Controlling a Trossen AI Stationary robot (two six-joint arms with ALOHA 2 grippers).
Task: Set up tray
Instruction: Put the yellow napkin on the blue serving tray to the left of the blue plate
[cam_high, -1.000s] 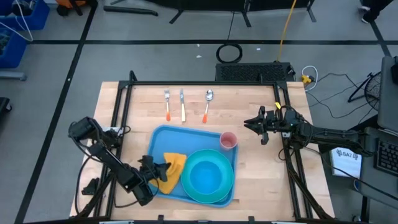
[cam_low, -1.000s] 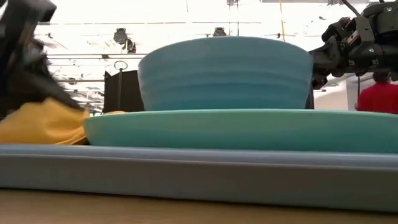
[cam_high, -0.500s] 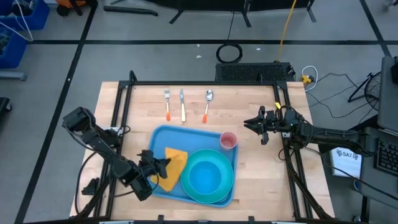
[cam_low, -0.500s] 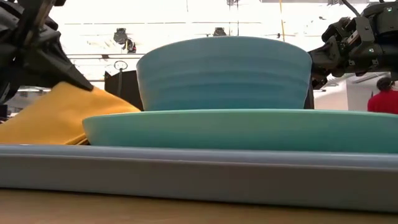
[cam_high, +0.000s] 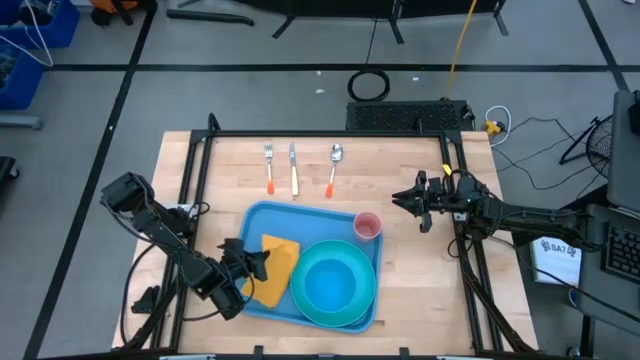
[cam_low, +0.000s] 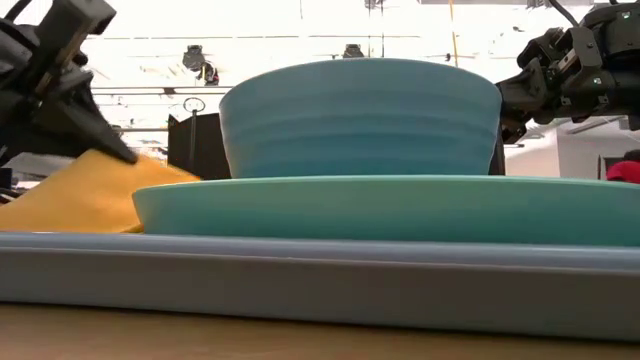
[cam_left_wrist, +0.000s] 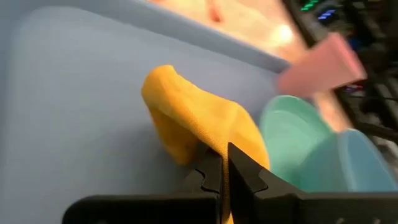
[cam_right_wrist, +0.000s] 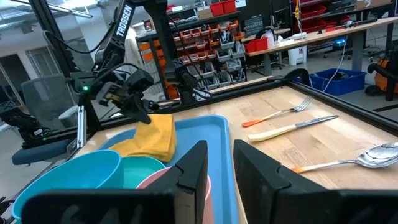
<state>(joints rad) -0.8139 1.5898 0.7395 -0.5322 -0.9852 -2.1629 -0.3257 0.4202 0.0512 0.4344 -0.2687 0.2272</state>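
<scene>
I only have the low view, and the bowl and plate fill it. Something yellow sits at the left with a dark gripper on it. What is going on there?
Observer: The left gripper is shut on a yellow cloth, which lies on the tray beside the plate.
Operator: Is any cutlery on the tray?
Observer: No. A fork, a knife and a spoon lie on the table beyond the tray's far edge.
Operator: Anything behind the bowl?
Observer: A pink cup stands at the tray's far right corner; the right gripper waits off the tray, beside it.
</scene>
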